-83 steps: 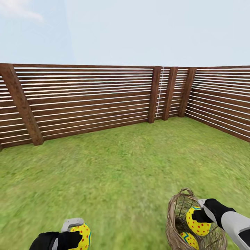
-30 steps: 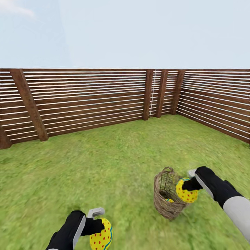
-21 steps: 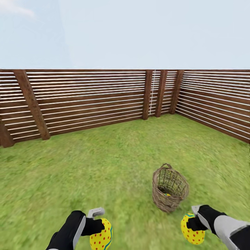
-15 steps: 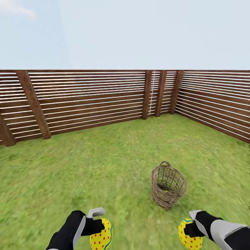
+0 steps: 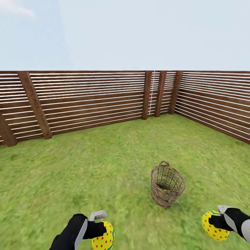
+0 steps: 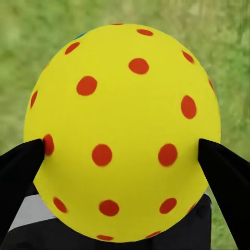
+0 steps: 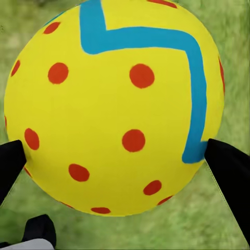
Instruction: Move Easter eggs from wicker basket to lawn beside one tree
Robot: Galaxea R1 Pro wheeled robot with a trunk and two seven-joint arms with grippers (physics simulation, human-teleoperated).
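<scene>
1. The left end effector (image 5: 100,232) is clamped on a yellow egg with red dots (image 5: 103,239), low at the near edge of the head view; in the left wrist view its black fingers (image 6: 21,172) press the egg's two sides.
2. The right end effector (image 5: 218,222) holds a second egg (image 5: 215,226), yellow with red dots and a blue zigzag line (image 7: 151,47); the right wrist view shows the fingers (image 7: 229,172) on either flank, grass behind.
3. The wicker basket (image 5: 167,184) stands upright on the lawn (image 5: 104,163), ahead of the robot and nearer the right arm than the left. A hint of yellow shows through the weave low inside, probably the third egg, though it is too small to be sure.
4. No tree appears in the head view; only the slatted fence (image 5: 86,100) rings the grass ahead.
5. The coming move turns on finding a tree: with both end effectors full, the robot likely needs to turn away from this fence corner before setting either egg down.
</scene>
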